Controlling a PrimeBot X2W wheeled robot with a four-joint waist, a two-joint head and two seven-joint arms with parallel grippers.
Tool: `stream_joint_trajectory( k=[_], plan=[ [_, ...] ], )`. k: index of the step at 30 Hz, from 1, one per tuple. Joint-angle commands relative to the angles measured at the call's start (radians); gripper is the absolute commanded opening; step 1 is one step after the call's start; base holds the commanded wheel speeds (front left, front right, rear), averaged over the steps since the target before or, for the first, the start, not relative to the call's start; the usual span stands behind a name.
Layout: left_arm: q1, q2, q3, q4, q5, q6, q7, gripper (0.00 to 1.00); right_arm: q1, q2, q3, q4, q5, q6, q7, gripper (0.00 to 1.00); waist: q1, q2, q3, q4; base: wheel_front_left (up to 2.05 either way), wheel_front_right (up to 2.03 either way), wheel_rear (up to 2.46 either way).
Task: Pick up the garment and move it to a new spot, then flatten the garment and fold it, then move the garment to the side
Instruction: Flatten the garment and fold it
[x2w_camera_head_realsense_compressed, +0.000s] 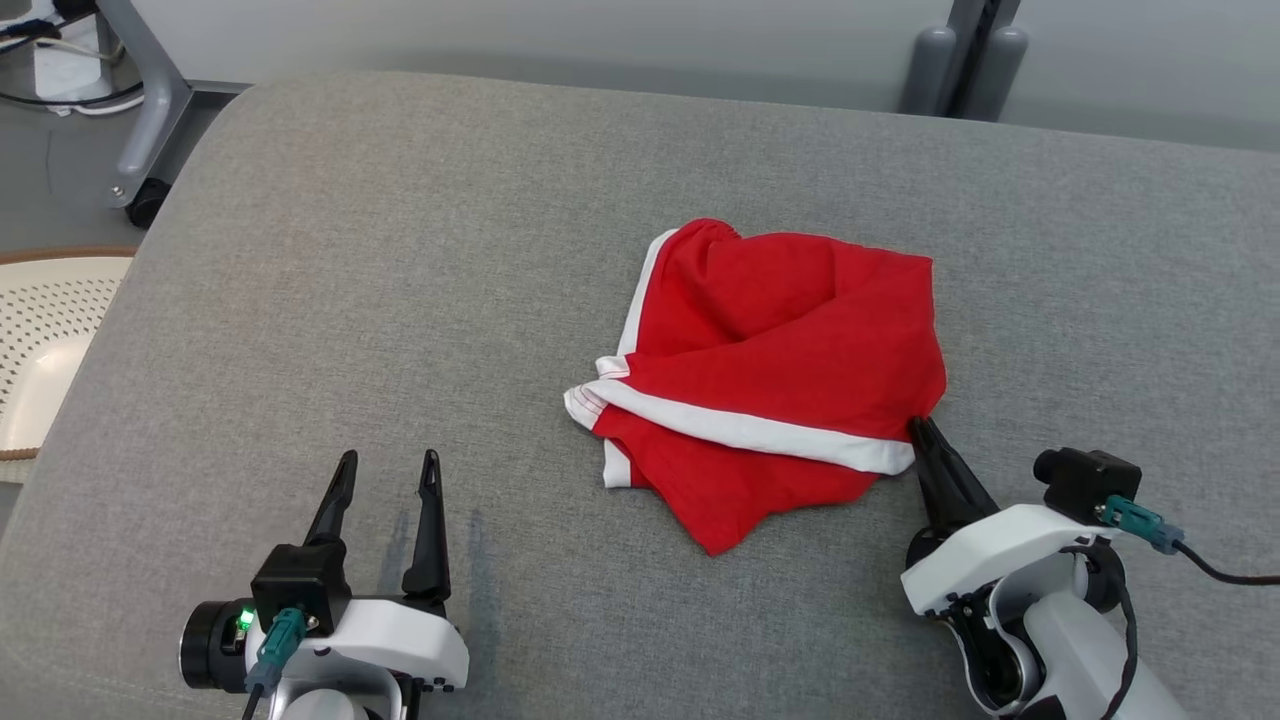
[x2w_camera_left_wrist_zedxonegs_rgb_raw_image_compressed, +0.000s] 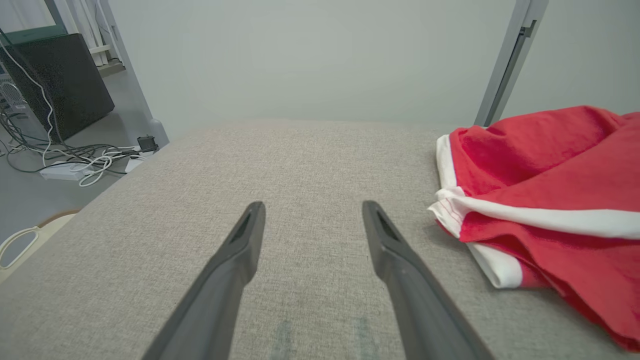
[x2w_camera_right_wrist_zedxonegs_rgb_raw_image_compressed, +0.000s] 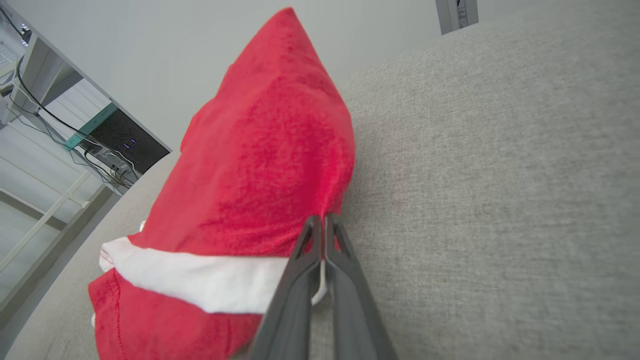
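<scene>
Since lifting comes first, seized at its 4 o'clock corner by the clenched right hand (x2w_camera_head_realsense_compressed: 920, 428): crumpled red garment (x2w_camera_head_realsense_compressed: 780, 370), centred slightly toward 3 o'clock on the grey worktop (x2w_camera_head_realsense_compressed: 400, 250). Parked released at 7 o'clock, left hand (x2w_camera_head_realsense_compressed: 389, 460), presumably awaiting flattening.

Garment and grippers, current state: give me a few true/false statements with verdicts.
1. The right gripper is shut on the red garment at its edge. True.
2. The left gripper is shut too. False: its fingers stand apart, holding nothing.
3. The garment lies spread flat. False: it sits bunched and creased on the grey padded surface.
4. The garment has white trim. True.
</scene>
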Motion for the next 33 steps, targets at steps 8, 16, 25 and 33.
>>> stream_joint_trajectory(
  k=[8,16,25,33],
  plan=[
    [-0.004,0.005,0.001,0.015,-0.006,-0.001,-0.001,1.00,0.013,-0.006,-0.035,-0.028,-0.003,0.000,0.000,0.00,0.0000,0.0000,-0.044,-0.050,0.00,0.00,0.00],
    [0.039,0.004,0.021,0.026,-0.008,-0.006,-0.001,1.00,0.043,-0.006,-0.126,-0.194,-0.045,0.000,-0.001,0.00,0.0000,0.0000,-0.103,-0.102,0.00,0.00,0.00],
    [0.055,0.005,-0.011,0.045,-0.037,-0.008,-0.001,1.00,0.001,-0.005,-0.075,-0.405,-0.250,0.000,-0.001,0.00,0.0000,0.0000,-0.142,-0.143,0.00,0.00,0.00],
    [0.067,0.005,-0.026,0.069,-0.045,-0.004,-0.001,1.00,-0.037,-0.006,0.046,-0.505,-0.305,0.000,-0.001,0.00,0.0000,0.0000,-0.152,-0.097,0.00,0.00,0.00]
  ],
)
